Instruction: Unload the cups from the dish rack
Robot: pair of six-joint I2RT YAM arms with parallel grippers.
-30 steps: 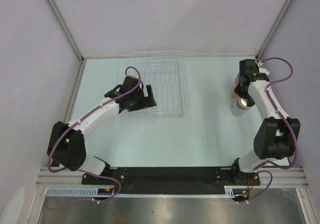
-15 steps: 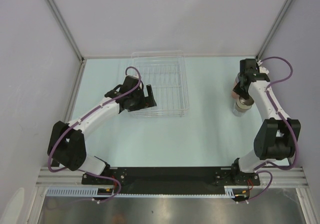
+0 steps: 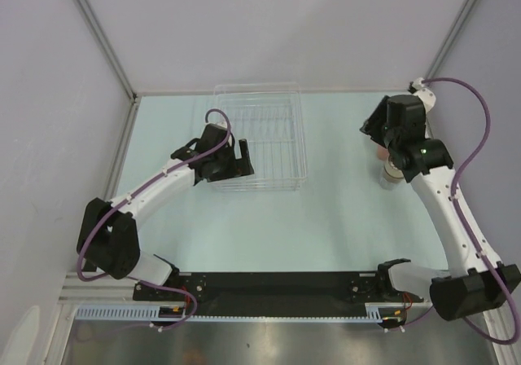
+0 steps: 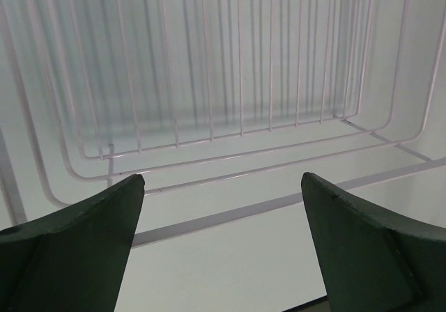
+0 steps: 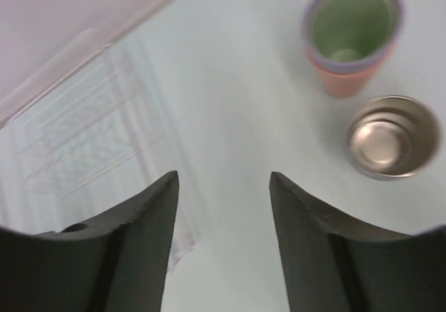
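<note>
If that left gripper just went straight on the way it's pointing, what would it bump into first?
Probably the near wall of the dish rack, which sits right ahead of the open left gripper; exact depth is unclear.

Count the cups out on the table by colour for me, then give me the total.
Pale green cup: 1, innermost of the nested stack
Lavender cup: 1, middle of the stack
Salmon-pink cup: 1, outermost
Silvery-looking cup: 1, standing beside the stack
Total: 4
</note>
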